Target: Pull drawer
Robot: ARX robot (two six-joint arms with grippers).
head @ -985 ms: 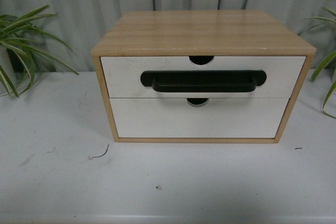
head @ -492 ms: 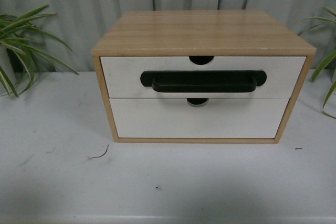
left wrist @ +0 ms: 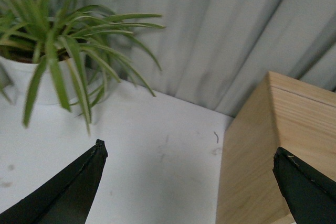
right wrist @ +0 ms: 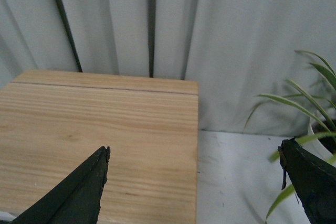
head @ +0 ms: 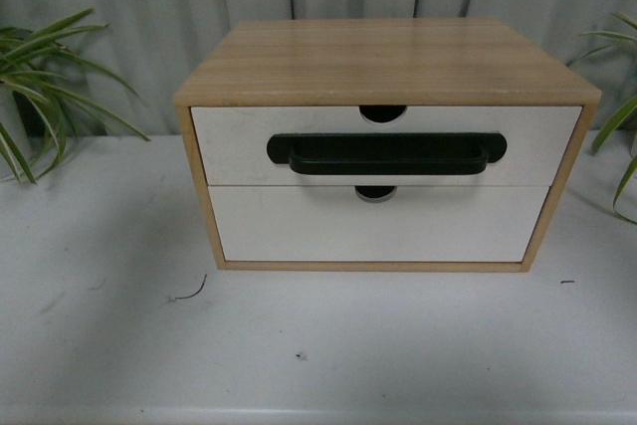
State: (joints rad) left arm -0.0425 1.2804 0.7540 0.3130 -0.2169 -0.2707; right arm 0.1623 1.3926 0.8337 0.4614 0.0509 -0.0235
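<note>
Drawer location: the drawer [head: 239, 143] is the upper of two fronts in a wooden cabinet [head: 388, 59]. The cabinet stands right of the middle of the table [head: 100, 330], nearer the far edge than the near one.
Drawer state: its front lies level with the cabinet's face and no wood interior shows, so I judge it fully shut.
Grip point: the black bar handle [head: 386, 154] runs across the middle of the front, with a gap behind the bar. The centre of the bar, under the semicircular notch [head: 382, 113], looks best for a straight pull.
Not the target: the plain lower front [head: 378, 231] has no handle.
Handling (judged): rigid board front and a stiff bar, so nothing should give under a grip. The drawer is probably light. The smooth bar may slip, so hook behind it rather than pinch its face.
Risk (judged): the cabinet is not visibly fixed down and could slide toward the near edge with the pull. An off-centre hold could skew the drawer in its frame.
Left gripper [left wrist: 189, 148]: fingers spread wide, holding nothing. It looks past the cabinet's left side wall and is clear of it.
Right gripper [right wrist: 195, 147]: fingers spread wide, empty, in front of the cabinet and higher than its top.
Front view: neither arm shows.
Surroundings: leafy plants stand at the left edge [head: 40, 77] and right edge [head: 619, 136], well apart from the handle.
</note>
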